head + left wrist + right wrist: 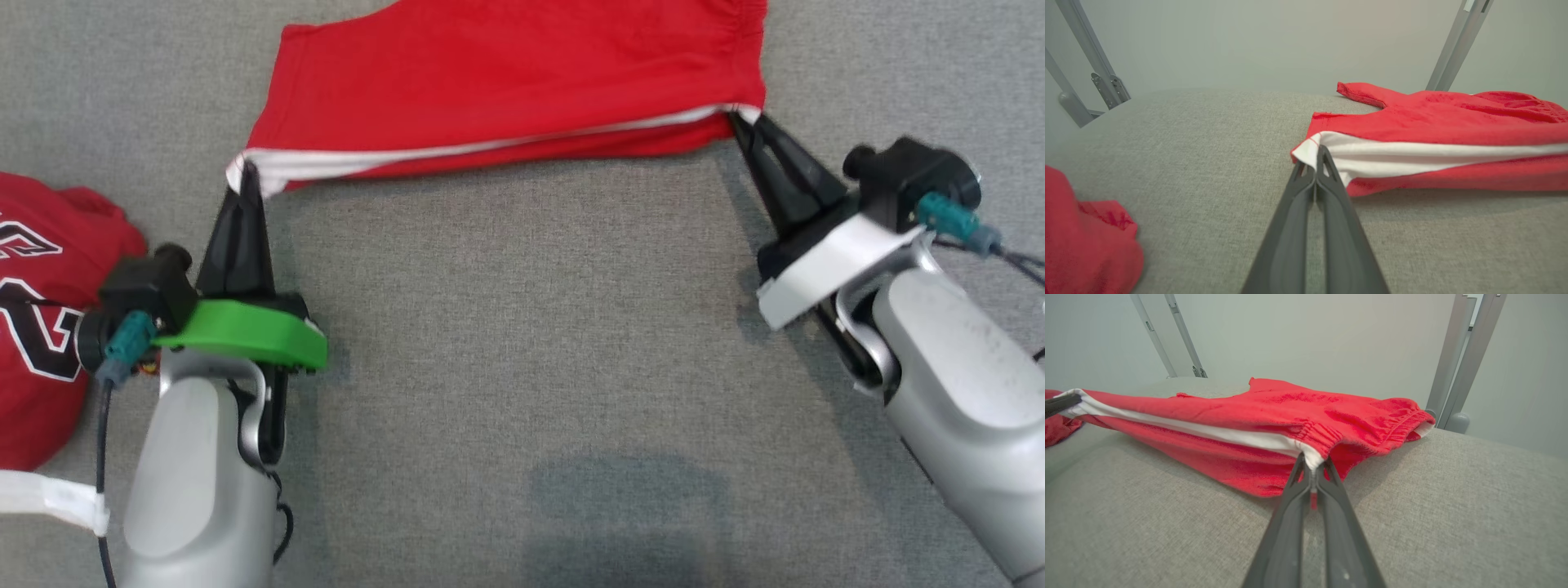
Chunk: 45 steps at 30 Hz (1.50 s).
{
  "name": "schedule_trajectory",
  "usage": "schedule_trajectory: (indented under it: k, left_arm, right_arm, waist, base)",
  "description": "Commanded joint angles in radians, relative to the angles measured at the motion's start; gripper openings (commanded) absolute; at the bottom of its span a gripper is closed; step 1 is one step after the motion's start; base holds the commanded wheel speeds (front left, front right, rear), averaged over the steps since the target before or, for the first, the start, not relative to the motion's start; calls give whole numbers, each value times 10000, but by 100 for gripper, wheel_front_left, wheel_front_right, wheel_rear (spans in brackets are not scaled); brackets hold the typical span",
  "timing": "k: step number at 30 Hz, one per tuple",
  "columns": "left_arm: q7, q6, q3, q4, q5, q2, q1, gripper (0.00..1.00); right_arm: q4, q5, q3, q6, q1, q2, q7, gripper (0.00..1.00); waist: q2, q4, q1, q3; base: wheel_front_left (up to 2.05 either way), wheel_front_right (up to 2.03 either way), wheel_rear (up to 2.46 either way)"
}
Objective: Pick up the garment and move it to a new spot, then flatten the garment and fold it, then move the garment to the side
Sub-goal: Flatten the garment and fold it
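Note:
The garment [506, 82] is a pair of red shorts with a white side stripe and an elastic waistband, stretched out across the far part of the grey surface. My left gripper [246, 175] is shut on the white-striped hem corner of the garment [1412, 122], its fingertips [1316, 157] pinching the cloth. My right gripper [744, 122] is shut on the waistband corner of the garment [1274, 412], where the stripe meets the elastic. The near edge hangs lifted between the two grips, with the far part resting on the surface.
A second red garment with black and white lettering [41, 310] lies at the left edge, beside my left arm. Grey fabric surface [531, 343] spreads in front of the shorts. Metal frame legs [1457, 375] stand at the far edge.

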Motion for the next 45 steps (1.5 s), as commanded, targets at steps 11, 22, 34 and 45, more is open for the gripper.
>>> schedule_trajectory:
  k: [11,22,34,45]
  left_arm:
    - [2,194,-29,590,-628,40,2885,0]
    - [2,158,225,1099,-363,44,5101,0]
    - [0,99,928,799,-215,50,6264,0]
    - [0,-50,591,296,293,38,3606,0]
  right_arm:
    - [-69,751,348,-15,3533,360,-29,0]
    - [149,1116,507,-15,6148,958,-29,0]
    - [-54,1363,630,-18,7596,1185,-29,0]
    - [-284,1443,118,-15,5852,1727,-28,0]
  waist:
    - [0,-69,0,-2850]
    - [0,82,0,-4909]
    - [0,-664,0,-5351]
    - [0,-1129,0,-3645]
  base:
    - [0,0,0]
    - [0,0,0]
    - [0,0,0]
    - [0,0,0]
